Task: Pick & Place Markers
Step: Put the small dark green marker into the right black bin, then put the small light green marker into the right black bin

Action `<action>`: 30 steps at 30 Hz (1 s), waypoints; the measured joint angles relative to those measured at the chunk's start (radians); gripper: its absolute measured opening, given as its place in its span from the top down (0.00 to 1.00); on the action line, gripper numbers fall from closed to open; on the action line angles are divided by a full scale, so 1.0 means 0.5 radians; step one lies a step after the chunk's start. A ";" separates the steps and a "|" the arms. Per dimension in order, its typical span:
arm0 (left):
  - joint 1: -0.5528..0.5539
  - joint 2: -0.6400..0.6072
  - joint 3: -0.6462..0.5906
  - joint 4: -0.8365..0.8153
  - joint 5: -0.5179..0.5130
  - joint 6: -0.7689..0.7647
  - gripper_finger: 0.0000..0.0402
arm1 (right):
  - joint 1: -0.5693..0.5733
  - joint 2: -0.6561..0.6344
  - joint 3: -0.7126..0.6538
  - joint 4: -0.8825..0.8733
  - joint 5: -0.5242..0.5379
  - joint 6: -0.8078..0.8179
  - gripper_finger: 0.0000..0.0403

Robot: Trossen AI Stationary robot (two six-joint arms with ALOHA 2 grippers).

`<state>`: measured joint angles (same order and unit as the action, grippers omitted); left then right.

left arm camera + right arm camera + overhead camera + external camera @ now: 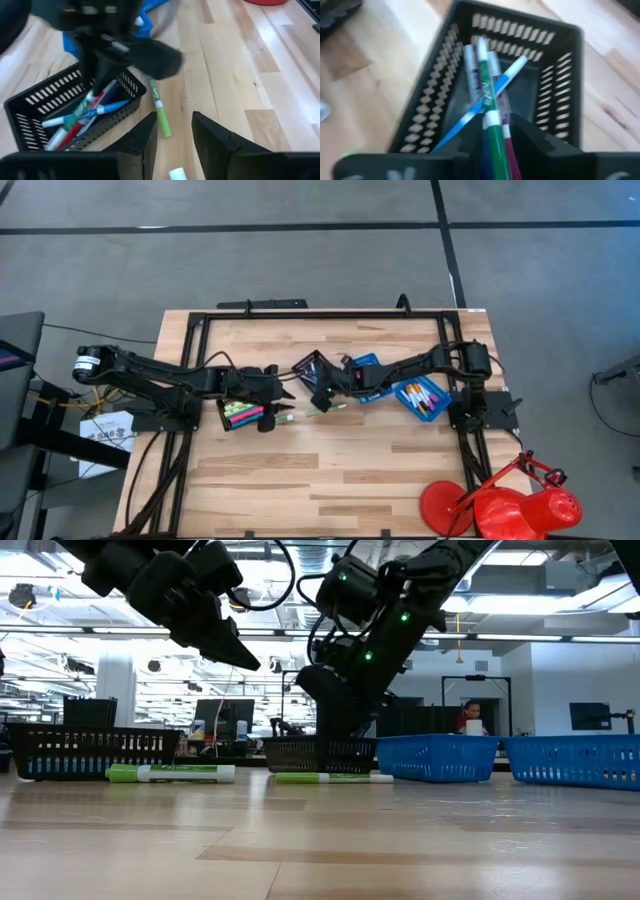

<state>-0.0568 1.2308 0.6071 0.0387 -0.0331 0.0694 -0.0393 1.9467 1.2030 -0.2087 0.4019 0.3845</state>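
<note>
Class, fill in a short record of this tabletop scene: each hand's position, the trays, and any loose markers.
right hand: over the middle black mesh tray, green marker between its fingers
left hand: open, beside a black tray of markers
loose markers: green marker on the table, another green one nearby
blue tray: holds markers

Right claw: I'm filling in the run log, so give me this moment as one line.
right claw | over black mesh tray | green marker between fingers, tip in tray | left claw open above table | loose green marker on table
</note>
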 joint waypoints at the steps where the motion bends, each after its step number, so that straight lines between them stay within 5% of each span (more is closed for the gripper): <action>1: -0.001 0.000 0.000 0.000 0.001 0.000 0.71 | -0.005 0.000 0.000 0.000 -0.015 0.000 0.78; 11: 0.000 0.001 0.001 0.000 0.000 0.000 0.71 | 0.123 -0.126 0.157 -0.215 -0.042 -0.267 0.60; 22: -0.020 0.001 0.001 -0.007 0.000 -0.015 0.71 | 0.477 -0.124 0.301 -0.605 -0.420 -0.291 0.62; 30: -0.058 0.002 0.002 0.019 0.001 -0.014 0.71 | 0.501 0.123 0.295 -0.678 -0.379 -0.193 0.67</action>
<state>-0.0856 1.2316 0.6079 0.0483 -0.0326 0.0623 0.2115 2.0080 1.3506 -0.5478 0.2122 0.2878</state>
